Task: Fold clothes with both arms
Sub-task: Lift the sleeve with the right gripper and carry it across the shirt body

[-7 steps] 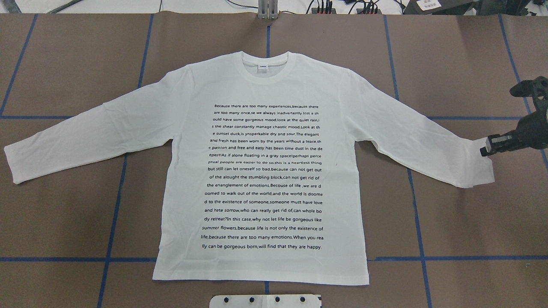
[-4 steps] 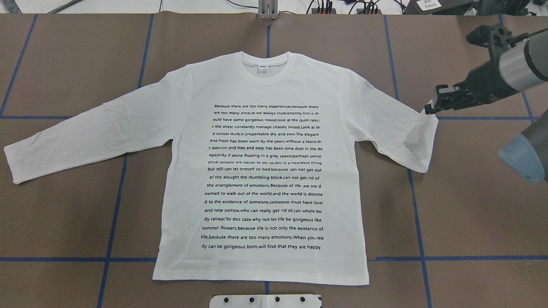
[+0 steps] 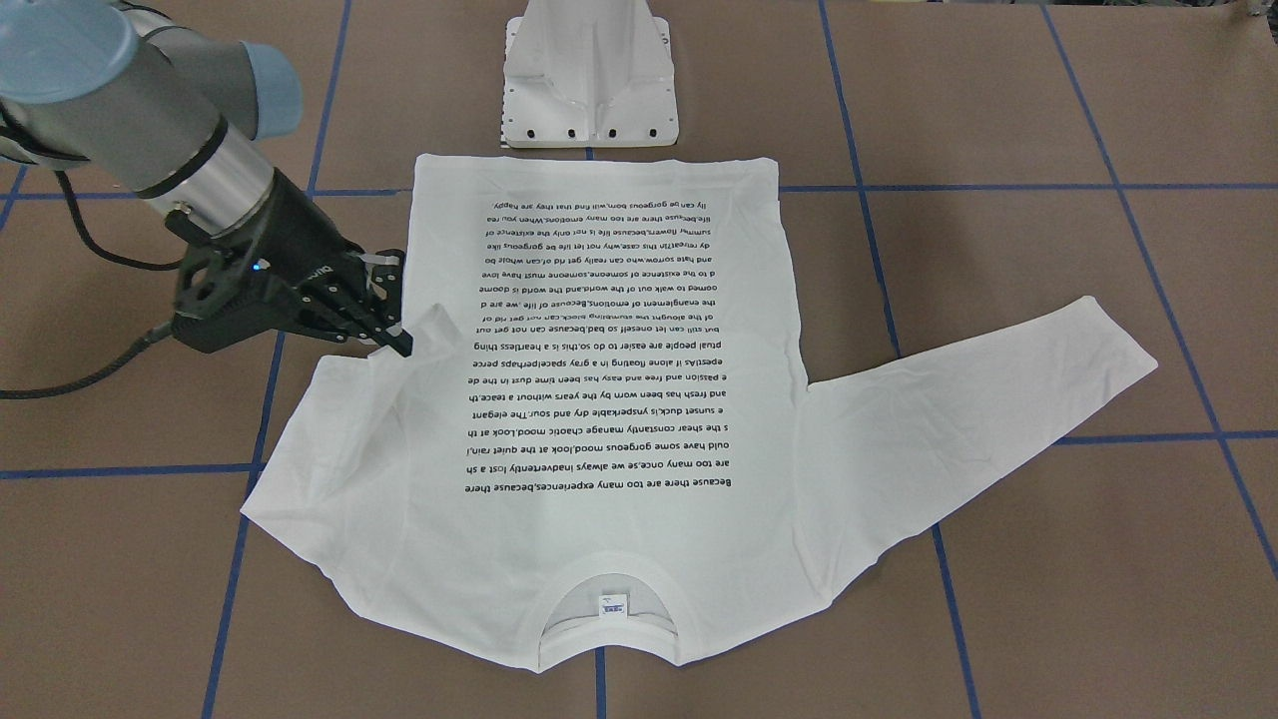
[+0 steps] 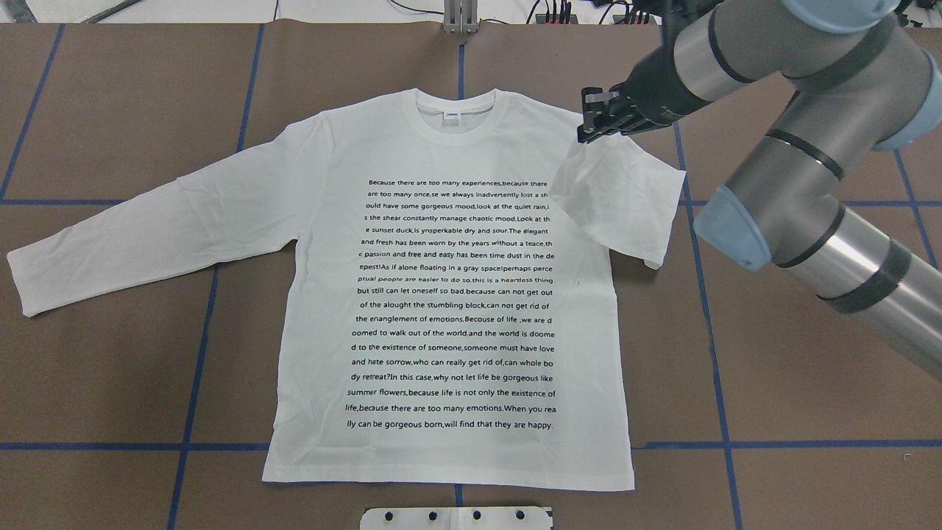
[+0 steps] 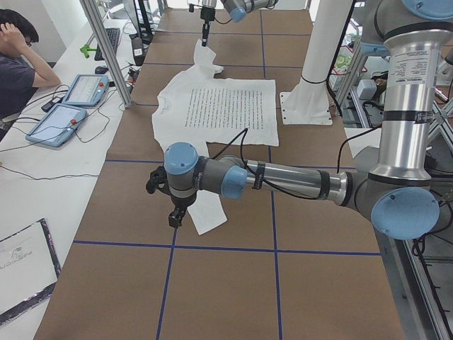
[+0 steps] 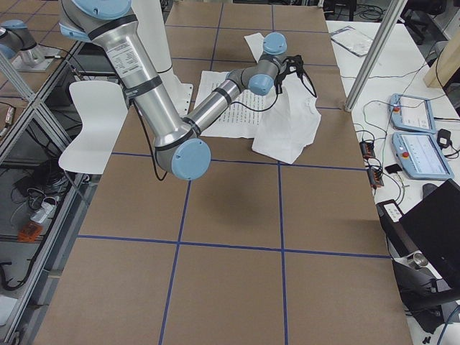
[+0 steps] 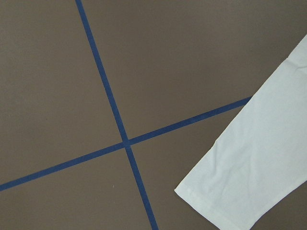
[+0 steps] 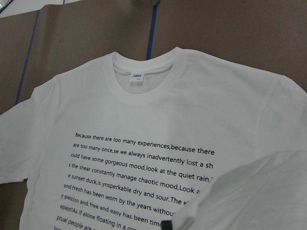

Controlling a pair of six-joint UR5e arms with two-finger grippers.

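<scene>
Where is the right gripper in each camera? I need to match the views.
Front-facing: right gripper left of centre, on the sleeve.
Overhead: upper right.
Exterior left: far, top centre.
Exterior right: upper centre.
Left wrist: not in it.
Right wrist: dark tip at bottom edge.
Shared landmark: the neck tag.

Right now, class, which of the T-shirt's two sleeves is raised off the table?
The sleeve on the robot's right: the right tool pinches its cuff, doubling it back over the shoulder. The other sleeve lies flat, fully stretched out.
</scene>
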